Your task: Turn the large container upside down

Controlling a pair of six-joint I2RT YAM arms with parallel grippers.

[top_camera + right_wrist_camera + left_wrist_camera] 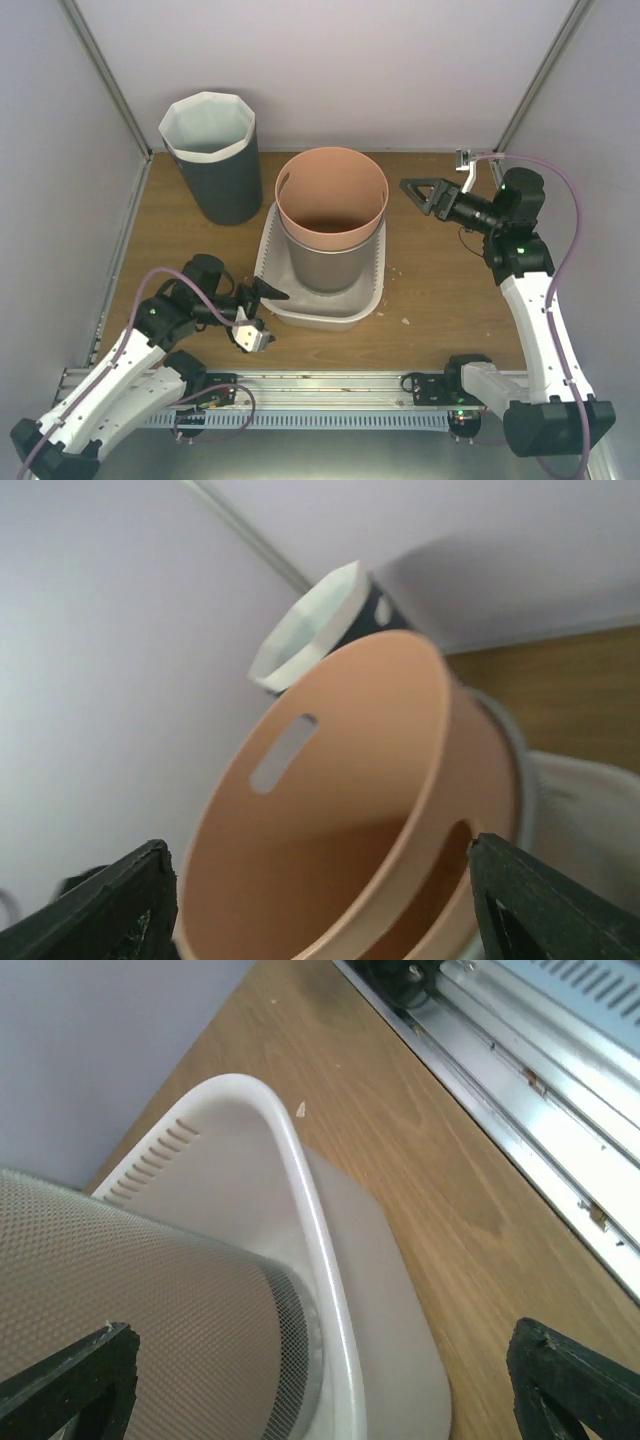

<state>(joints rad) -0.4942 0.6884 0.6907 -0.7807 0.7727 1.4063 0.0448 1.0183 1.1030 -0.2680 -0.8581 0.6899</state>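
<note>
An orange round container (331, 195) with slot handles stands upright, nested in a grey mesh bin (325, 265). Both stand in a white plastic basin (320, 320) at the table's middle. My left gripper (262, 315) is open and empty, low at the basin's front left corner. In the left wrist view the gripper (325, 1365) is spread wide around the basin's rim (310, 1220) and the mesh bin (130, 1300), touching neither. My right gripper (413, 197) is open and empty, just right of the orange rim. In the right wrist view the gripper (320, 900) faces the orange container's mouth (380, 770).
A dark bin with a white liner (212, 155) stands upright at the back left, also in the right wrist view (330, 610). White walls enclose the table on three sides. A metal rail (330, 385) runs along the near edge, seen also in the left wrist view (540, 1090).
</note>
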